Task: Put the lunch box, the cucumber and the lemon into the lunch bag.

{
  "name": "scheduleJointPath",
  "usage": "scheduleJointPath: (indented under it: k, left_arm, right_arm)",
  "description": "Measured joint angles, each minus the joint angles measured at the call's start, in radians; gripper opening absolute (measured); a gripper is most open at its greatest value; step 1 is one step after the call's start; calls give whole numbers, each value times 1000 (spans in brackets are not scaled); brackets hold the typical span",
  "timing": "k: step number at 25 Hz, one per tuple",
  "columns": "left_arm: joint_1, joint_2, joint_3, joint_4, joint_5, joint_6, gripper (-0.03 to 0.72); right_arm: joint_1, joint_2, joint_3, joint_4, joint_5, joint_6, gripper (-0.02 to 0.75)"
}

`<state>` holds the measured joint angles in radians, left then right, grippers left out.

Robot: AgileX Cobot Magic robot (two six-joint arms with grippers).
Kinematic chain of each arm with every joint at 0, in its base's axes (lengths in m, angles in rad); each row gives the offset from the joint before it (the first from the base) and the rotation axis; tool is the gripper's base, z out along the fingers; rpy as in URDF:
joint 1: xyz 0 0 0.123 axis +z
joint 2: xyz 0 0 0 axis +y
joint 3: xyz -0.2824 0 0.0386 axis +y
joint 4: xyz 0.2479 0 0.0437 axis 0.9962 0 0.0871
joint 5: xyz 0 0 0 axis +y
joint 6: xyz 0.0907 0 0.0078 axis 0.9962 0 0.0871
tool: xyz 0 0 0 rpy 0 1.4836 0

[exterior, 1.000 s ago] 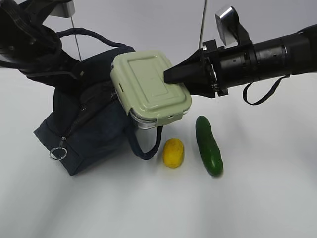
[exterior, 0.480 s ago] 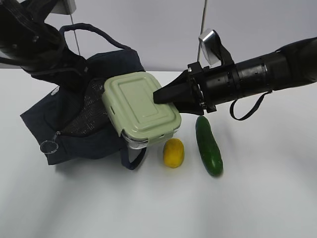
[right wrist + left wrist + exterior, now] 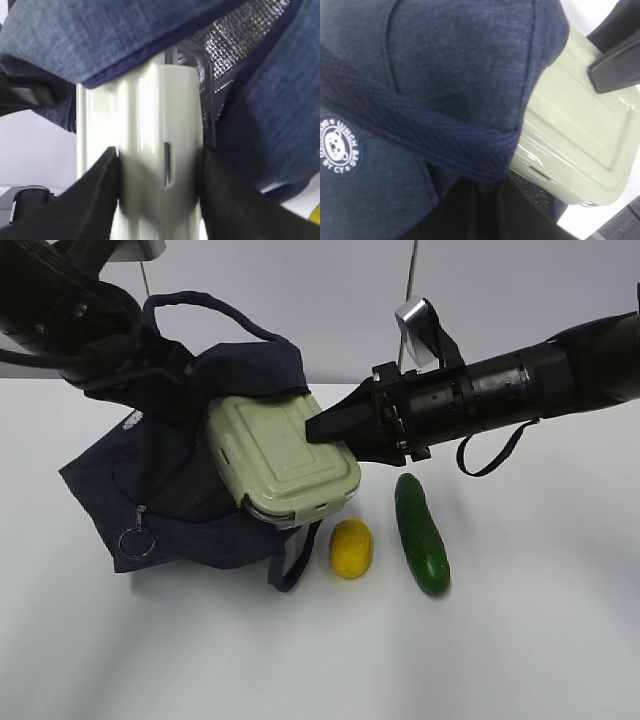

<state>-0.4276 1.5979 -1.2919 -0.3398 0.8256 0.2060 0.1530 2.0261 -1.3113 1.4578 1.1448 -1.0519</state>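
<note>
The lunch bag point(image 3: 190, 495) lies on its side at left of the white table point(image 3: 520, 640), mouth facing right toward the right arm, its upper flap draped over the far end of the lunch box point(image 3: 283, 457); the left gripper point(image 3: 150, 375) is clenched, apparently on the bag's fabric at the top, though the wrist view shows only cloth, so what it pinches I cannot tell exactly; the lunch box is partway into the mouth, long axis pointing from the right gripper point(image 3: 325, 428) leftward into the bag; the right gripper clamps the box's near end through its thickness, so the push seems to run straight along that axis; the cucumber point(image 3: 420, 532) lies on the table just right of the lemon point(image 3: 351, 548), both nearer the right arm, outside the bag.
</note>
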Motion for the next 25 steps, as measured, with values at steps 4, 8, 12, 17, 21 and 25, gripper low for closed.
scheduleJointPath:
  k: [4, 8, 12, 17, 21, 25]
  left_arm:
    - [0, -2, 0, -14, 22, 6, -8]
    - [0, -2, 0, -73, 29, 41, -9]
    - [0, -2, -1, -124, 36, 71, -9]
    - [0, -2, -1, -135, 57, 77, -9]
    - [0, -2, -1, -138, 68, 77, -9]
    - [0, 0, -1, -141, 70, 79, -9]
  right_arm:
    - [4, 0, 0, 2, -2, -1, 354]
    - [17, 0, 0, 26, -19, -11, 354]
    - [41, 26, -34, 63, -38, -18, 354]
    - [84, 81, -111, 79, -57, -22, 354]
    - [100, 116, -153, 91, -91, -22, 354]
    - [100, 129, -155, 130, -121, -44, 354]
